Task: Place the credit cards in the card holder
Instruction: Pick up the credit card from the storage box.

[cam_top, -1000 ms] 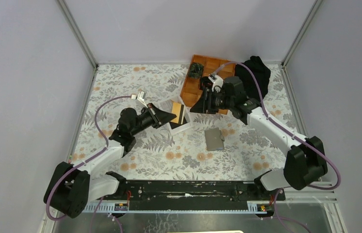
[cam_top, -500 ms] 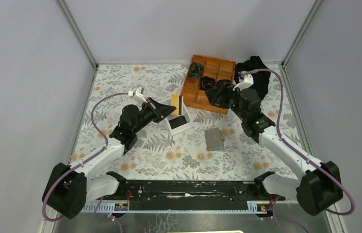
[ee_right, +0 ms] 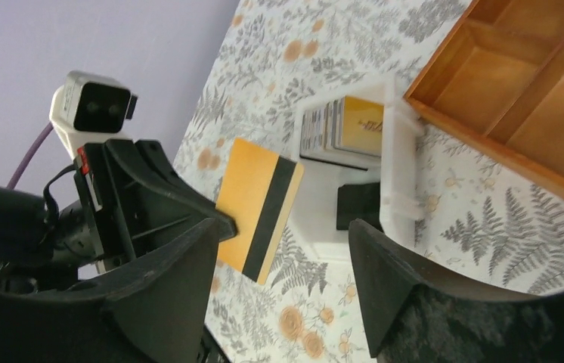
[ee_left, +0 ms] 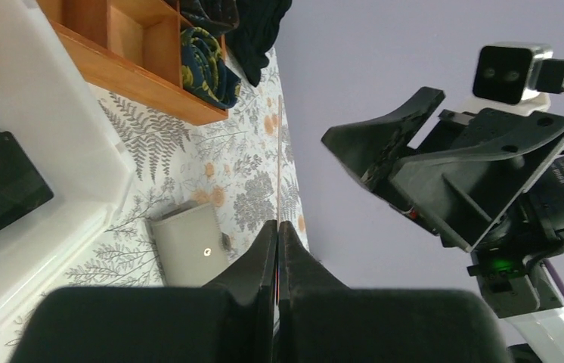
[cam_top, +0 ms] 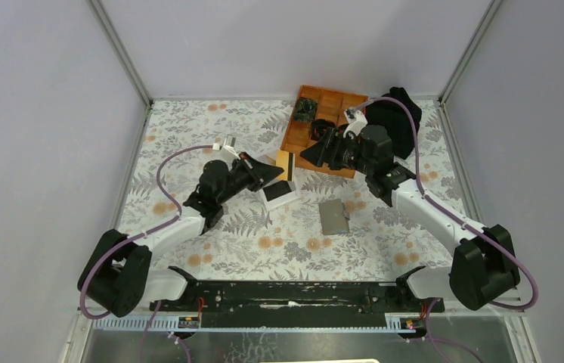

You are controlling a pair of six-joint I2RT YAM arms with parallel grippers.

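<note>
The left claw (ee_left: 276, 227) is pinching a thin tan-gold plastic credit card with a dark stripe (ee_right: 256, 208), its two fingers pressed together on the card's lower edge. The card is standing up in the air, tilted, just beside and above the white two-compartment plastic box (ee_right: 394, 151). It is touching neither the box nor the floral-patterned tabletop (cam_top: 211, 128).

The right claw (cam_top: 309, 155) is hovering close by with its fingers spread wide and nothing between them. It is facing the held card from the other side, over the near edge of the orange wooden gridded tray (cam_top: 332, 98).

The flat grey rectangular card holder (cam_top: 333, 217) is lying on the tabletop on its own, nearer the arm bases than the white box and a little to its right. It is well apart from both claws, and from here it is looking folded shut.

Inside the white box, a small stack of printed cards (ee_right: 343, 125) is sitting in the far compartment. A flat dark card (ee_right: 358, 206) is lying in the near one.
</note>
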